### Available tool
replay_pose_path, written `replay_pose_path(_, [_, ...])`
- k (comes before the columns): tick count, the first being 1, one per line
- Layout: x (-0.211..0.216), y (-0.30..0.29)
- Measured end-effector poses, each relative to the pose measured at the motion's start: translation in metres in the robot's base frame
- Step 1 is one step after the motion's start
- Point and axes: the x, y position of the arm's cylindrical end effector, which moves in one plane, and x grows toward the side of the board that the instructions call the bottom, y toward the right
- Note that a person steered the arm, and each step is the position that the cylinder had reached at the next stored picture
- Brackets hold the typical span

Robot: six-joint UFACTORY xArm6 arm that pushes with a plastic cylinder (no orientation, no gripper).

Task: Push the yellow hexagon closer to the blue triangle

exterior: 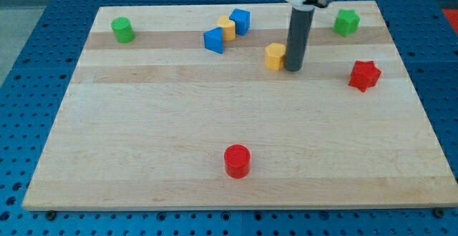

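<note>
The yellow hexagon (275,56) sits on the wooden board (215,129) in the upper middle of the view. My tip (293,69) stands right against the hexagon's right side. The blue triangle (213,40) lies to the hexagon's left, a little higher in the view. A second yellow block (227,27) and a blue cube (240,21) stand close together just up and right of the triangle.
A green cylinder (123,29) is at the upper left. A green star-like block (347,22) is at the upper right. A red star-like block (364,75) is at the right. A red cylinder (237,160) is at the lower middle.
</note>
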Motion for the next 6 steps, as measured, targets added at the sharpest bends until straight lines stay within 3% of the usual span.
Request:
replay_pose_path(3, [-0.048, -0.049])
replay_pose_path(5, [-0.013, -0.028])
replay_pose_path(6, [-0.011, -0.055])
